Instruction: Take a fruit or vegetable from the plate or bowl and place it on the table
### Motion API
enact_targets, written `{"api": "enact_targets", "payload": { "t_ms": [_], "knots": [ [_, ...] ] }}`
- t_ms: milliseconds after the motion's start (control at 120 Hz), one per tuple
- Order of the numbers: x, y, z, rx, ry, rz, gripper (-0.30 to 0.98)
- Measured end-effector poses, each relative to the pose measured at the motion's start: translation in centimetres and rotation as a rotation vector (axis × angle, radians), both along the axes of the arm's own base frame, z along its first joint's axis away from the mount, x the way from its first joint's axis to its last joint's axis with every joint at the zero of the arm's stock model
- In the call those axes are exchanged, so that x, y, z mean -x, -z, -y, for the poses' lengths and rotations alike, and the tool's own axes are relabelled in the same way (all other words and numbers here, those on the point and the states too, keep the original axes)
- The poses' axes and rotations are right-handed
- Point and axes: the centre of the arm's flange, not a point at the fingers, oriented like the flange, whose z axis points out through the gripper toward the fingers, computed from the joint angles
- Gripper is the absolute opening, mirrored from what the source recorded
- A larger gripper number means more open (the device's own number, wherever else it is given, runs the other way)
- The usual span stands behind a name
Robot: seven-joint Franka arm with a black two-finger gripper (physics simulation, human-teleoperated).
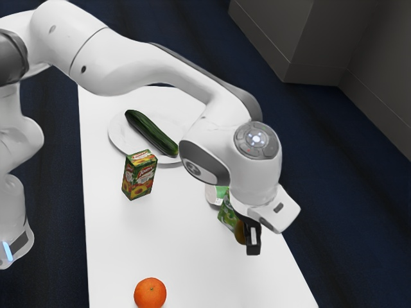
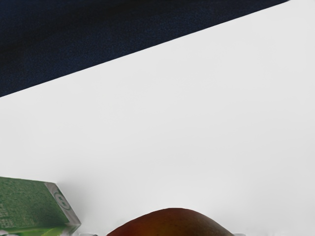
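- Mango-like fruit [image 1: 240, 232], in the exterior view, sits in the tool [image 1: 250, 242], which appears closed around it, above or on the desk [image 1: 183, 237], well apart from the plate [image 1: 117, 140]. Whether it touches the desk I cannot tell. With the plate behind, setting down looks like the step in hand: lower gently, no sideways push into the green packet [image 1: 227, 214].
- In the wrist view, the fruit's rounded top lies between the fingertips, the packet near one side. Best let it bear on the desk first, then part both fingers evenly, lest it roll.
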Motion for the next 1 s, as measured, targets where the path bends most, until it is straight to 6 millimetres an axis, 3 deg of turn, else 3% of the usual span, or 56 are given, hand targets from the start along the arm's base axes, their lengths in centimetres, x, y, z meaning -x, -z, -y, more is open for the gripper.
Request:
{"api": "enact_targets", "payload": {
  "t_ms": [75,158,333,658,833,875,925,950,1000],
  "knots": [
    [1.5,-0.2,1.4,-0.002,-0.016,-0.036,0.30],
    [2.1,0.3,1.3,-0.007,-0.065,-0.089,0.30],
    [0.8,3.0,-0.3,-0.028,-0.158,-0.143,0.30],
    [0.2,7.7,1.0,-0.035,-0.198,-0.173,0.31],
    [0.0,7.6,1.2,-0.016,-0.208,-0.162,0.56],
    [-0.6,5.1,1.4,0.009,-0.218,-0.136,0.58],
    [-3.0,-3.7,0.5,0.115,-0.283,-0.066,0.61],
    [-4.3,-8.5,-1.9,0.173,-0.343,-0.037,0.62],
    [-4.7,-17.3,-10.0,0.275,-0.480,0.011,0.63]
  ]
}}
